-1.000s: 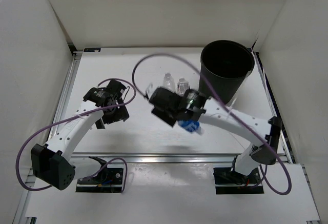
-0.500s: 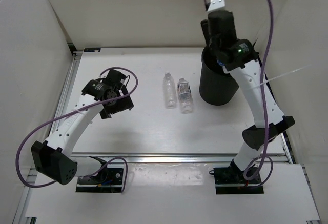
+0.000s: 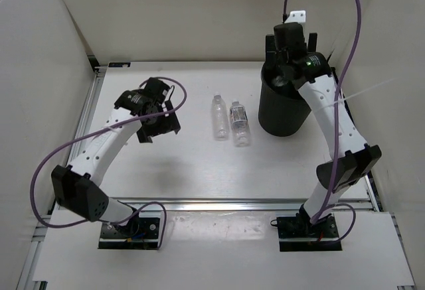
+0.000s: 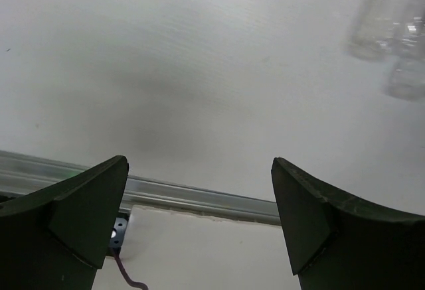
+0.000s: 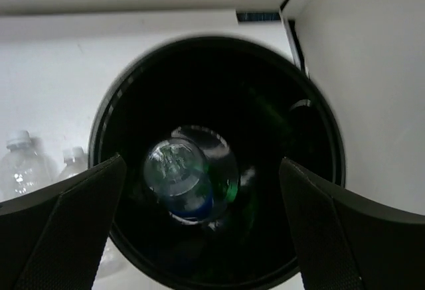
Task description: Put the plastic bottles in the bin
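The bin (image 3: 279, 114) is a tall black bucket at the back right of the table. My right gripper (image 3: 291, 56) hangs open straight above its mouth. In the right wrist view the open right gripper (image 5: 202, 162) frames the bin's rim (image 5: 99, 137). A blue-labelled bottle (image 5: 182, 180) is loose inside the bin, with green glints beside it. Two clear plastic bottles lie side by side left of the bin, a plain one (image 3: 218, 116) and a white-labelled one (image 3: 240, 125). My left gripper (image 3: 163, 125) hovers open to their left, and they show blurred (image 4: 392, 24) past its empty fingers (image 4: 199, 164).
White walls enclose the table on three sides, and the bin stands close to the right wall. An aluminium rail (image 4: 199, 194) runs along the table's near edge. Purple cables loop off both arms.
My right arm has swung from the middle of the table up over the bin and opened; the blue-labelled bottle it carried is now inside. My left gripper has moved right, toward the two bottles.
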